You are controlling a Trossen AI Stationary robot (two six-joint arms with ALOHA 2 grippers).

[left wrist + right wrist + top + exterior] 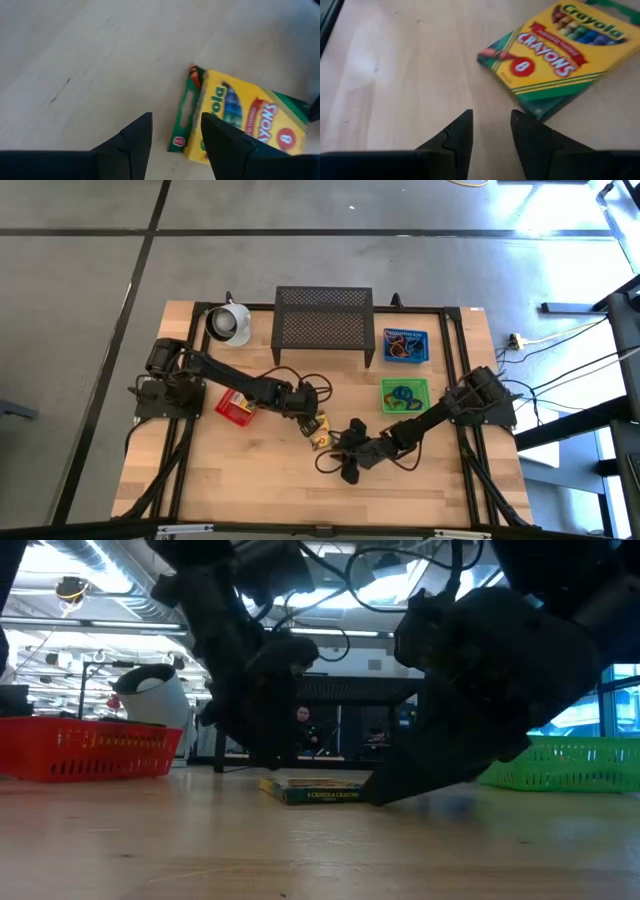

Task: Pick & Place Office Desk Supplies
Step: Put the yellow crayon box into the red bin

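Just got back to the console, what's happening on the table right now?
Both arms are gathered around a crayon box lying flat on the wooden table. The left end effector hangs over one end of the box with its fingers apart and nothing between them. The right end effector sits low beside the box, also empty. The green basket and blue basket already hold coloured loops.

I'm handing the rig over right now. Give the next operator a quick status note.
Left hand: open, empty, low over the crayon box at mid-table.
Right hand: open, empty, close to the same box.
Crayon box lies flat on the wood, not binned.
Done: loops sit in the blue basket and green basket.
Red basket is by the left arm; contents unclear.
Left: pick and bin the crayon box.
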